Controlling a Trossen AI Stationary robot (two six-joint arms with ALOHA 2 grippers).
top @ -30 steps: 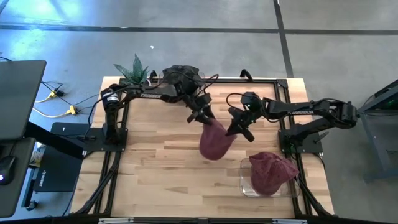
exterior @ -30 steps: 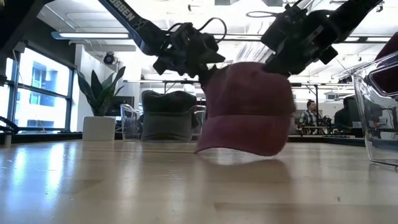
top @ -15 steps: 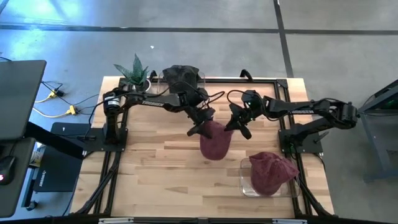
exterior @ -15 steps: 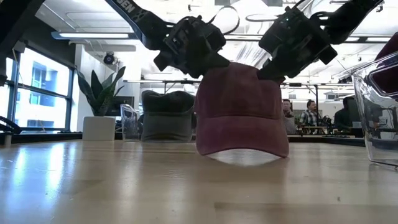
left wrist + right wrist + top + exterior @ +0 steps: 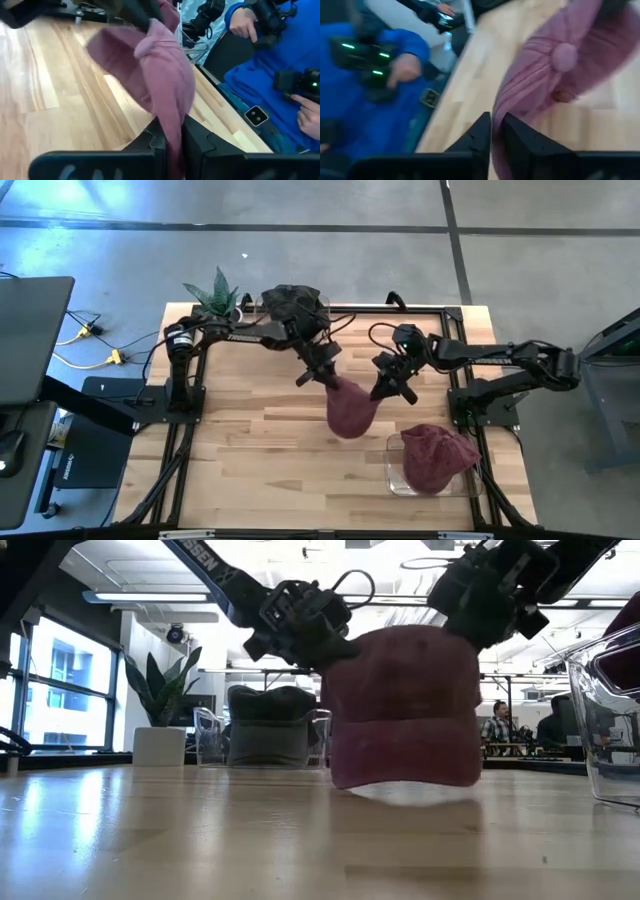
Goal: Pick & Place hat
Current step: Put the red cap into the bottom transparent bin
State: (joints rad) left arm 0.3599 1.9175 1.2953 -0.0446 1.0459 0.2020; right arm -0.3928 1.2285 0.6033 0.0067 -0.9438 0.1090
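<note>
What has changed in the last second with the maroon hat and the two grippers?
The left gripper has closed on the maroon hat, pinching its fabric. The right gripper holds the other side. The hat has shifted slightly toward the clear bin and hangs just above the table. The second maroon hat in the bin, the dark hat and the plant stayed in place.

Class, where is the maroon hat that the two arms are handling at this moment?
In the high view, the maroon hat sits mid-table, between the left gripper and the right gripper, just up-left of the clear container holding another hat.
</note>
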